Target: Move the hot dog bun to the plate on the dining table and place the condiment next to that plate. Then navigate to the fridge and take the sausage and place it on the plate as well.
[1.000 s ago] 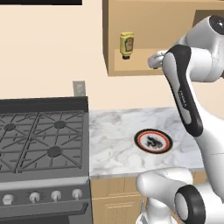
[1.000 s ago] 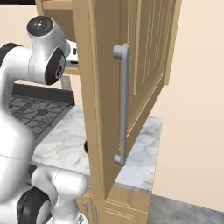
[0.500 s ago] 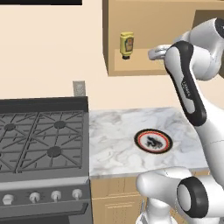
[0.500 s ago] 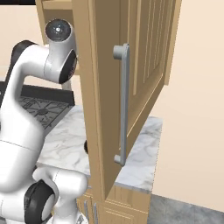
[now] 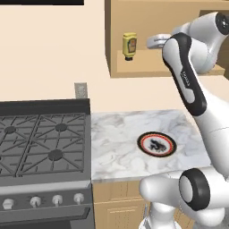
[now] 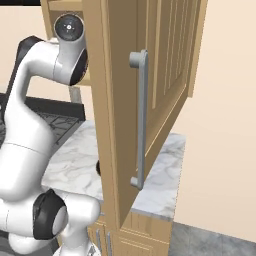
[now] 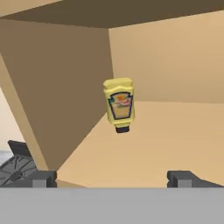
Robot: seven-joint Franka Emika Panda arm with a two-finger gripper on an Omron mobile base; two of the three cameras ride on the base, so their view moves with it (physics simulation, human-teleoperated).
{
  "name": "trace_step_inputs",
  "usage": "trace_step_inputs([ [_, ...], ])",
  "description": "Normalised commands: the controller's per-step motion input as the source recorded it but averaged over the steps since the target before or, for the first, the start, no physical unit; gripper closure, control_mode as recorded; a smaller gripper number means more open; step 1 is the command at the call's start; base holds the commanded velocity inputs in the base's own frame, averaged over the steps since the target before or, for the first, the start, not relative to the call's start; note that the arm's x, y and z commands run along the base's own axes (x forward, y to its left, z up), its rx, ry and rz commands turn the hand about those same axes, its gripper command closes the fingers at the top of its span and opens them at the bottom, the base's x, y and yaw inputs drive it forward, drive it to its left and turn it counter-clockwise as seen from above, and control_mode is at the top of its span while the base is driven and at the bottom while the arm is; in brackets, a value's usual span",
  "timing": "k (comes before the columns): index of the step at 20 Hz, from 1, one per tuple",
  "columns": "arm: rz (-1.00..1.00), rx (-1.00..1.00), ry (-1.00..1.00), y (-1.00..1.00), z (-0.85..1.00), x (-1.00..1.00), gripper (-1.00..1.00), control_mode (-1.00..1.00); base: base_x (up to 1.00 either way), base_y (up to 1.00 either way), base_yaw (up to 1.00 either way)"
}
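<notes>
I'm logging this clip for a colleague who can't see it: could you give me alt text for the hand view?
A yellow condiment bottle stands cap-down on the floor of an open wooden cabinet, centred ahead of the camera. The gripper is open, its two dark fingers set wide apart at the bottom, well short of the bottle. A corner of the stove shows at lower left.

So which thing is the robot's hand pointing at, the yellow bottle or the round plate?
The yellow mustard bottle standing cap-down on the open cupboard shelf; the open hand faces it. The red-rimmed plate lies lower down on the marble counter.
</notes>
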Motion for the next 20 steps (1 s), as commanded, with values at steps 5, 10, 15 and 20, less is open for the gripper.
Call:
trace_step_inputs([
  [5, 0.04, 0.01, 0.07, 0.01, 0.33, 0.14, -1.0, -1.0, 0.0, 0.0, 0.0],
  [10, 0.12, 0.1, 0.0, 0.0, -0.13, 0.0, -1.0, -1.0, 0.0, 0.0, 0.0],
  [15, 0.13, 0.11, 0.0, 0.0, -0.45, 0.04, -1.0, -1.0, 0.0, 0.0, 0.0],
  [20, 0.1, 0.01, -0.04, 0.15, -0.1, 0.2, -1.0, -1.0, 0.0, 0.0, 0.0],
])
